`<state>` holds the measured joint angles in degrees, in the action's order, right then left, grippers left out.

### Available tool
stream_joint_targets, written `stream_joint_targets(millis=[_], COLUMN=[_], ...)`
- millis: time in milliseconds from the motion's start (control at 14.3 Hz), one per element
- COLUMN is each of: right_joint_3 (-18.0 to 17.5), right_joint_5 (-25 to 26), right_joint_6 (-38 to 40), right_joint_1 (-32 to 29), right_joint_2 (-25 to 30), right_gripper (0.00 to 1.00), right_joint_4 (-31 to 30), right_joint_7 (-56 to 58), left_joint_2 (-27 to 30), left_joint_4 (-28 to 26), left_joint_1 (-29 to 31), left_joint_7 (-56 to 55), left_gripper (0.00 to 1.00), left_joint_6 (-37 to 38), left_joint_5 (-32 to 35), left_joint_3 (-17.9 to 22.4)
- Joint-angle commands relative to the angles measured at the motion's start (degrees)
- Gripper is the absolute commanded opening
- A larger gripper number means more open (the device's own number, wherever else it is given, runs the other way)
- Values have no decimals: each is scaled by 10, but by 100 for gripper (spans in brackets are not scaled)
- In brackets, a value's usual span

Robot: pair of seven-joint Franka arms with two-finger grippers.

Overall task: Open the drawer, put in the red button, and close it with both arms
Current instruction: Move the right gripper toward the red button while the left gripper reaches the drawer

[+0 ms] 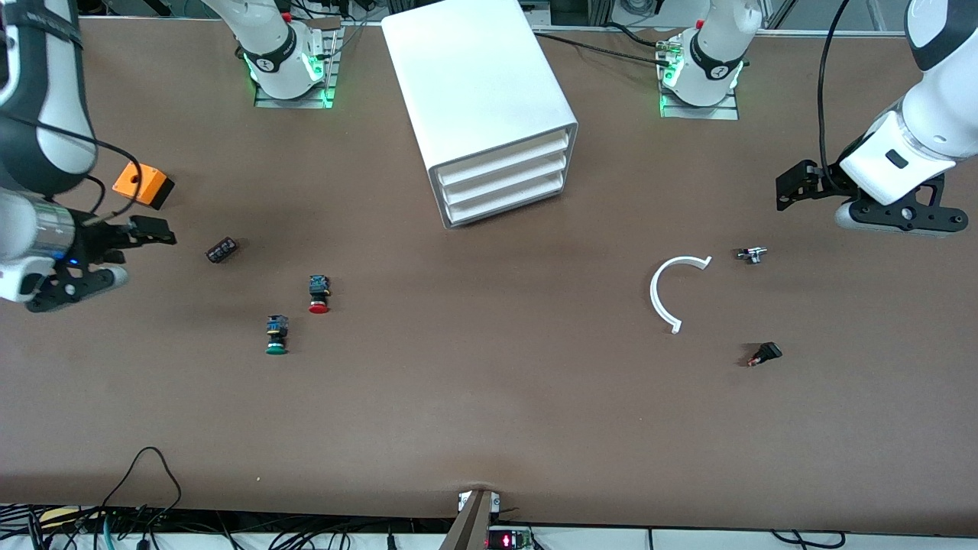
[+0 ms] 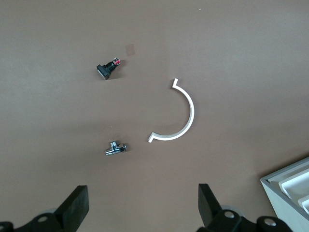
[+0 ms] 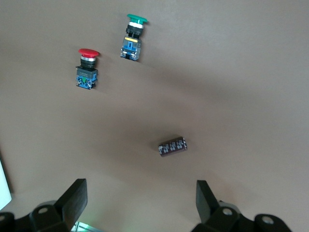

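My fingertips (image 2: 77,205) run off the left wrist view's six o'clock edge; likewise in the right wrist view. The cabinet (image 2: 289,186) is clipped at four o'clock.

Two glossy white jointed arms w/ black joint bands; black two-finger grippers, left (image 1: 795,191) & right (image 1: 149,233); black cables; green-lit bases.

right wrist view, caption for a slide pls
Open right gripper above capacitor, red button and green button lying nearby.
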<state>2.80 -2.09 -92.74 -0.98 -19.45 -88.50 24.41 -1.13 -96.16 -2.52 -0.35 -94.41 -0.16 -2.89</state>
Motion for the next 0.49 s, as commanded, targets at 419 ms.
stream_joint_targets(millis=[419], right_joint_3=[-1], right_joint_5=[-33], right_joint_6=[-4], right_joint_1=[11], right_joint_2=[-2], right_gripper=[100], right_joint_4=[11], right_joint_7=[-8], left_joint_2=[-62], left_joint_4=[69], left_joint_1=[-6], left_joint_7=[8], left_gripper=[100], left_joint_6=[91], left_joint_5=[8], left_joint_3=[-7])
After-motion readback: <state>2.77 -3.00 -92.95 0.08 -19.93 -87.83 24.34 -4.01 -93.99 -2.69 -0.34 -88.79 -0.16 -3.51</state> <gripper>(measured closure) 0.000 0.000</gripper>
